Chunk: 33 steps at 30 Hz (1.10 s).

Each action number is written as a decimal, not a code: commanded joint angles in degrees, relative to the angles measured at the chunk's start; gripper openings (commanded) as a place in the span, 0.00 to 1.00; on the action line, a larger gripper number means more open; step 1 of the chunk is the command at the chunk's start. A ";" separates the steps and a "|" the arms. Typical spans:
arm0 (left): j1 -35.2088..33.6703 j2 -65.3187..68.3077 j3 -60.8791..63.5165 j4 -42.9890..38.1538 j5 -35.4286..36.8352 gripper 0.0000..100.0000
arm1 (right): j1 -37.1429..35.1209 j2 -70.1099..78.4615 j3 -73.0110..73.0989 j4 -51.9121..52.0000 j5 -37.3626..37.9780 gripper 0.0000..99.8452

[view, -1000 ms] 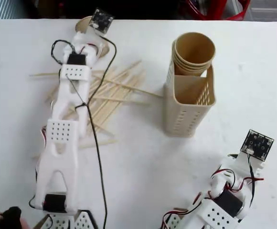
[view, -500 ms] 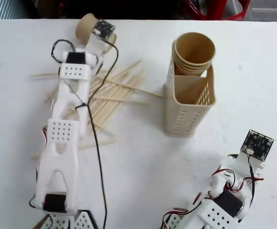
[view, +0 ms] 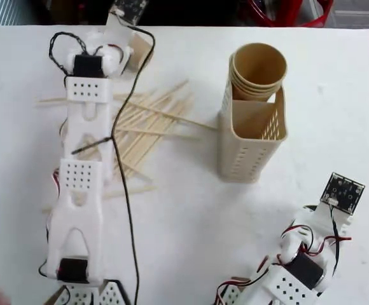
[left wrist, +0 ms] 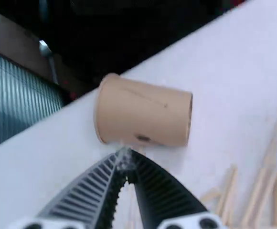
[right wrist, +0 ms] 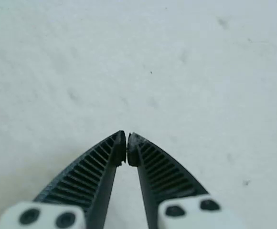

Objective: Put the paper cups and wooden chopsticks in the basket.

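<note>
1. My left arm has stretched farther toward the table's far edge over the past second; my right arm has kept still.
2. My left gripper (left wrist: 125,161) is clenched on nothing, its tips meeting just short of a loose paper cup (left wrist: 143,112) lying on its side near that edge.
3. The wooden chopsticks (view: 149,121) lie scattered on the table (view: 191,241) beside my left arm (several run beneath it).
4. The basket (view: 248,152) stands upright, well apart from the loose cup, with a stack of paper cups (view: 259,67) in its far compartment.
5. My right gripper (right wrist: 127,145) is also closed and empty, above the white tabletop.
</note>
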 commanded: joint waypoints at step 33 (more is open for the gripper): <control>-1.71 16.48 -2.81 1.85 -17.67 0.02 | 0.40 0.40 0.35 -0.57 0.70 0.02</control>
